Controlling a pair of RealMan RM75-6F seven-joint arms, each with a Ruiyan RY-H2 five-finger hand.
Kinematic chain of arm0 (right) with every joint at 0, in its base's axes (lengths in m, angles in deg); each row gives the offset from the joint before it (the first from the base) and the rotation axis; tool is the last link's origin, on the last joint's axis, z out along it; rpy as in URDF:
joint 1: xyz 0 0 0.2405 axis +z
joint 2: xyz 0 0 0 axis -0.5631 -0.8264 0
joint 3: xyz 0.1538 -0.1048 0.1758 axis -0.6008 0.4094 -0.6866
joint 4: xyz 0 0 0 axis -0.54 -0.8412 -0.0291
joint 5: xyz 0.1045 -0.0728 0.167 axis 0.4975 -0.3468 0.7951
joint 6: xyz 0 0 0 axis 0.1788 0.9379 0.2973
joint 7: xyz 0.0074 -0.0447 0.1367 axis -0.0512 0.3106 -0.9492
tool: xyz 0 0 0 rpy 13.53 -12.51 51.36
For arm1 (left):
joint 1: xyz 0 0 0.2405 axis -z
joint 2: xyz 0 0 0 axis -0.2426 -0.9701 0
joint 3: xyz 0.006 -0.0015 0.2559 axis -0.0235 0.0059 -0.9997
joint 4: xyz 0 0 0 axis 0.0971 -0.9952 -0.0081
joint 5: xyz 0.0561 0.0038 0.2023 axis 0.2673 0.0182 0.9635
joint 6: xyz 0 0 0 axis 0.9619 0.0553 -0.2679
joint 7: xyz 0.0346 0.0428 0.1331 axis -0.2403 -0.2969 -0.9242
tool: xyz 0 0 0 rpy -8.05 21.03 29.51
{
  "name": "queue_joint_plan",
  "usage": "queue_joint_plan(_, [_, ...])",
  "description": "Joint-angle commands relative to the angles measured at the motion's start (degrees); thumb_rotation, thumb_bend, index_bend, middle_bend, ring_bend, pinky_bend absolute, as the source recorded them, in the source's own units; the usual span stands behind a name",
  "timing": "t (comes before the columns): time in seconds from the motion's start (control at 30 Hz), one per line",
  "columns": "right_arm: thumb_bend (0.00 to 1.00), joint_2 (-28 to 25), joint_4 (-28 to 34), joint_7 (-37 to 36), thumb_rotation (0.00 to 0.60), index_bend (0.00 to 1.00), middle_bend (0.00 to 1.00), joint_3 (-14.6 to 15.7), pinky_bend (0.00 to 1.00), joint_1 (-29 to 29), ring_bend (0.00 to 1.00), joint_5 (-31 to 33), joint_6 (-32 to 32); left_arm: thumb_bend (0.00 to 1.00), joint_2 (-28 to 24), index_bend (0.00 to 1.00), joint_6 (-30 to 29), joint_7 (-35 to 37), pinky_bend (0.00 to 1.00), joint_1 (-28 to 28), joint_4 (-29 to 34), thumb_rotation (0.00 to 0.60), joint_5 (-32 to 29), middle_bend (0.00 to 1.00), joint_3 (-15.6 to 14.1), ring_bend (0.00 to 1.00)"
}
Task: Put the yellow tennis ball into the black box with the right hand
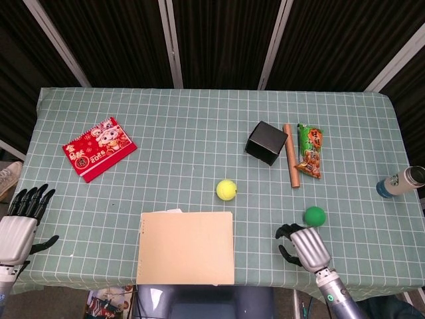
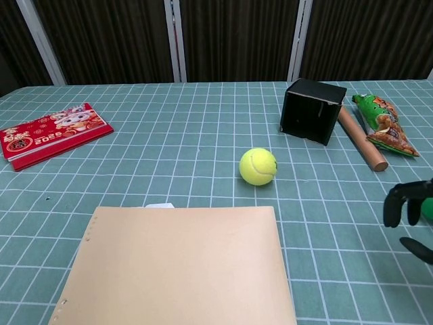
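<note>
- Yellow tennis ball (image 1: 226, 189) resting on the green checked cloth of the desk (image 1: 199, 133), near the middle, touched by nothing.
- Same ball in the chest view (image 2: 258, 166), just beyond the far edge of the tan notebook (image 2: 177, 267).
- Black box (image 1: 266, 142) further back and to the right of the ball, apart from it, open side turned toward the chest camera (dark interior showing there (image 2: 310, 112)).
- Wooden stick (image 1: 291, 156) lying just right of the box, a green snack bag (image 1: 309, 150) alongside it.
- Right hand (image 1: 304, 244) low over the front of the desk, fingers curled downward, grasping nothing; well short of the tennis ball.
- Green ball (image 1: 315, 215) just beyond the right hand, close to its fingertips (contact cannot be told); in the chest view the dark fingers (image 2: 404, 201) partly covering it at the right edge.
- Left hand (image 1: 20, 222) at the front left edge of the desk, released, fingers straight and spread, holding nothing.
- Red booklet (image 1: 99, 148) at the left side of the desk.
- Bottle with a blue end (image 1: 400, 181) off the right edge of the cloth.
</note>
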State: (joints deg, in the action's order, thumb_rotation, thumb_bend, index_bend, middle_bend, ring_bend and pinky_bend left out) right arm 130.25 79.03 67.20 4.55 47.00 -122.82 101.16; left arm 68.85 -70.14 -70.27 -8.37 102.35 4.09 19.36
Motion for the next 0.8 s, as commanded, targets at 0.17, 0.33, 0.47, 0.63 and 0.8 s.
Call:
queue_joint_plan(0.17, [0.50,2.4,2.7,-2.7,0.600,0.51,0.51,-0.4,0.74,3.5,0.49,-0.6,-3.8,0.07,-0.1,0.00,0.2,0.4,0.00,0.0,-0.1,0.600,-0.2,0.00,0.0,0.00])
queue_joint_plan(0.33, [0.50,4.1,3.4,-2.7,0.600,0.51,0.51,-1.5,0.74,6.3,0.49,1.5,-8.2,0.07,-0.2,0.00,1.1,0.3,0.00,0.3,-0.1,0.600,-0.4,0.00,-0.2,0.00])
queue_joint_plan(0.47, [0.50,5.7,2.9,-2.6,0.600,0.51,0.51,-2.9,0.74,8.7,0.49,3.5,-11.6,0.07,0.0,0.00,1.6,0.1,0.00,0.4,-0.2,0.600,-0.8,0.00,-0.2,0.00])
queue_joint_plan(0.63, [0.51,8.5,2.1,-1.4,0.600,0.51,0.51,-5.5,0.74,11.4,0.49,6.3,-14.6,0.07,0.2,0.00,3.0,-0.2,0.00,0.8,-0.1,0.600,-2.5,0.00,0.2,0.00])
queue_joint_plan(0.8, [0.52,11.2,1.0,-1.1,0.600,0.51,0.51,-8.1,0.74,13.6,0.49,9.9,-16.6,0.07,0.3,0.00,4.2,-1.0,0.00,1.1,0.3,0.600,-3.8,0.00,0.5,0.00])
